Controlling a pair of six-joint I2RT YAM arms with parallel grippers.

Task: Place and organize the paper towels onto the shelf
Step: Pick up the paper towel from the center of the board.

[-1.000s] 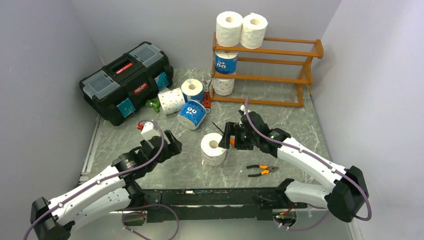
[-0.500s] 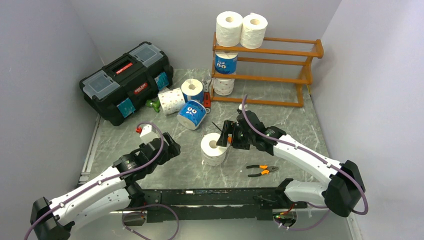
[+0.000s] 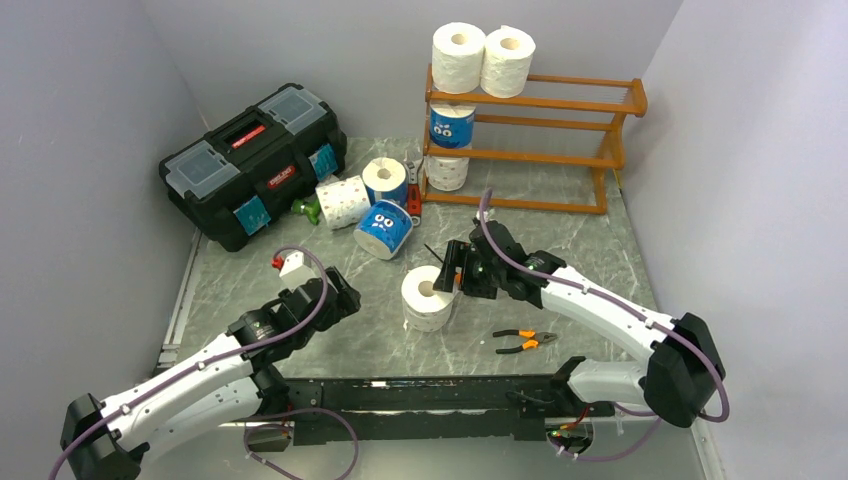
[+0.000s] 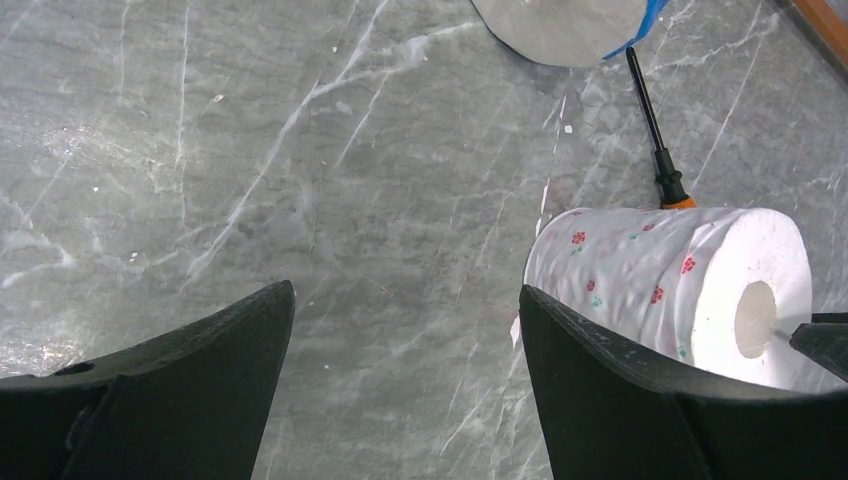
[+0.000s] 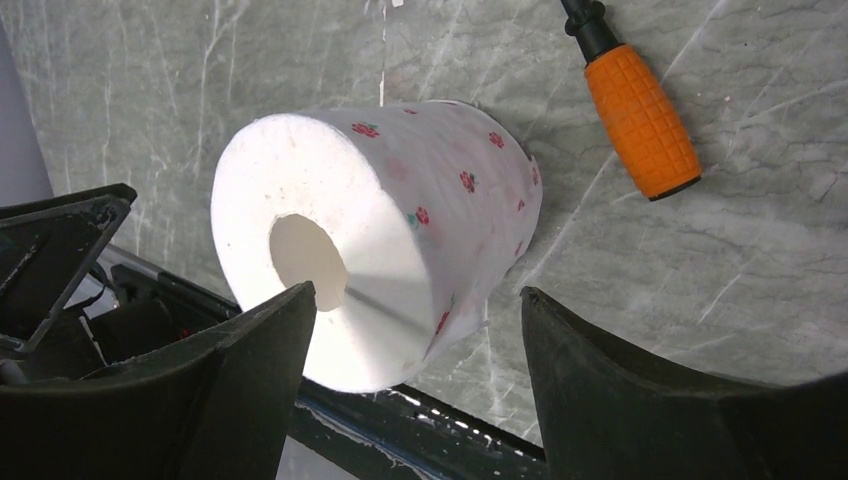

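Roll [image 5: 370,240] is standing near the middle of the table [image 3: 600,240], toward its near edge. The right gripper [image 5: 415,295] is sitting over its right edge, jaws apart. A crooked squeeze might be tipping it onto the screwdriver [image 5: 640,120] just beside it. Left gripper [image 4: 405,295] is hanging wide apart, holding nothing.

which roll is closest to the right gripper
The flower-printed white roll alone at the front, beside the right gripper; other loose rolls sit back by the toolbox, the rest on the shelf.
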